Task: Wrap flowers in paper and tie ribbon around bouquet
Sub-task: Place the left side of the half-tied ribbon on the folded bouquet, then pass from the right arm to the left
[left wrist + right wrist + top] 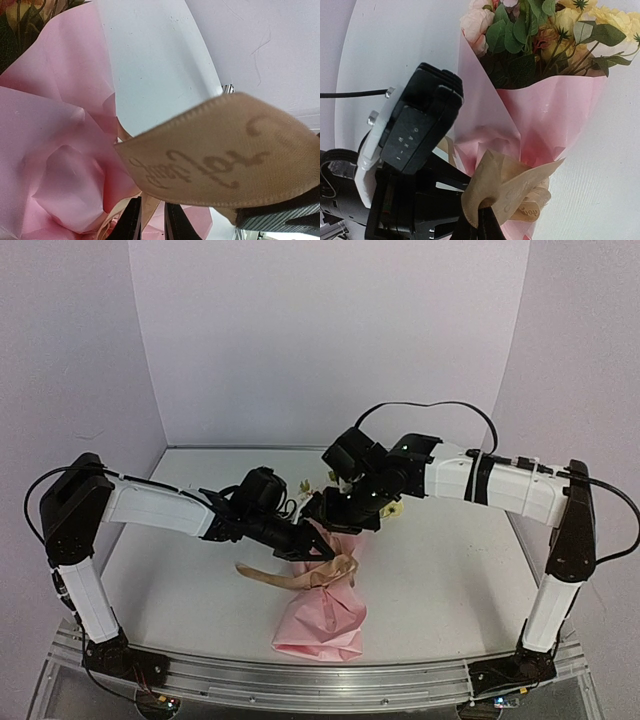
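TOP VIEW. Shows a bouquet of pale yellow and pinkish-white flowers wrapped in a cone of thin, soft pink paper. Lies near the centre of a flat white table, closed end toward 6 o'clock, blooms toward 12 o'clock and mostly out of sight here. Carries a narrow tan-beige satin ribbon around the neck, with one tail trailing toward 9 o'clock.

LEFT WRIST VIEW. Shows the left gripper at 6 o'clock with black fingers set slightly apart, leaving a narrow gap. Shows a thin strand of ribbon in that gap; cannot confirm from this angle whether either pad touches it. Fills 3 to 5 o'clock with a broad ribbon loop bearing printed script, very close to the lens. Places creased paper at 9 o'clock, flowers at 11 o'clock, bare table at 12 o'clock.

RIGHT WRIST VIEW. Shows the right gripper at 6 o'clock, fingers pressed together and pinching a ribbon loop at the neck of the cone. Places flowers at 12 to 1 o'clock, with the paper cone opening upward at centre. Shows the black body of the left gripper at 8 o'clock, just beside the cone, and a thin black cable at 9 o'clock.
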`<state>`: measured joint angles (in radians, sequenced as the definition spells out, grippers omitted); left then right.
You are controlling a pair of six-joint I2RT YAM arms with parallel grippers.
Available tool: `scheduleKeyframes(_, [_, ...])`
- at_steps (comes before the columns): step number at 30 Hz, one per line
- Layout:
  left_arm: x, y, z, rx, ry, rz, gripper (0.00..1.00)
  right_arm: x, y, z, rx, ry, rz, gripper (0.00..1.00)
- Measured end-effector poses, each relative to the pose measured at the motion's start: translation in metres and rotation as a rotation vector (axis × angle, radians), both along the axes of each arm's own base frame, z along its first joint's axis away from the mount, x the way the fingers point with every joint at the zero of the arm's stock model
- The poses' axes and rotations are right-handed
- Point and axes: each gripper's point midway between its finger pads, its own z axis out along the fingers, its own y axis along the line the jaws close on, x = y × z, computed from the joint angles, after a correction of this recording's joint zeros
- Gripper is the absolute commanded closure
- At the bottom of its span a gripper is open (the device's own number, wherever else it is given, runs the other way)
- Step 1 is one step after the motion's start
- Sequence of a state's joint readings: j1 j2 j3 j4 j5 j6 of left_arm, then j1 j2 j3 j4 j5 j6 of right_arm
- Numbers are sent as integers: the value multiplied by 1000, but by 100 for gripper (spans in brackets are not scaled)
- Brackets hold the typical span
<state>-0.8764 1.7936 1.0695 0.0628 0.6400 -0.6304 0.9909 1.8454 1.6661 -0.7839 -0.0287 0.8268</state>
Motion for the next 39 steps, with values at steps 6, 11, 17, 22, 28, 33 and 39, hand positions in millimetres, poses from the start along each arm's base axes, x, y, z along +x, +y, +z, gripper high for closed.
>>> scheduleKeyframes(6, [-4, 8, -3, 18, 4, 10, 83, -4, -4, -3, -50, -24, 14, 100])
scheduleKeyframes(11, [-6, 17, 5, 16, -6, 25, 84, -11, -10, -5, -115, -47, 50, 100])
scheduleKeyframes(17, [19, 44, 17, -2, 31, 135, 70, -20, -5, 5, -169, -96, 126, 100])
scheduleKeyframes(22, [44, 59, 20, -16, 84, 204, 63, -31, 3, -4, -224, -114, 204, 100])
scheduleKeyframes(28, [49, 43, 35, -52, 111, 155, 61, -39, 7, -24, -317, -124, 273, 100])
scheduleKeyframes(33, [44, 38, 38, -62, 140, 105, 66, -45, 9, -26, -354, -141, 314, 98])
scheduleKeyframes(39, [30, 33, 27, -51, 204, 45, 71, -47, 12, -24, -364, -159, 341, 95])
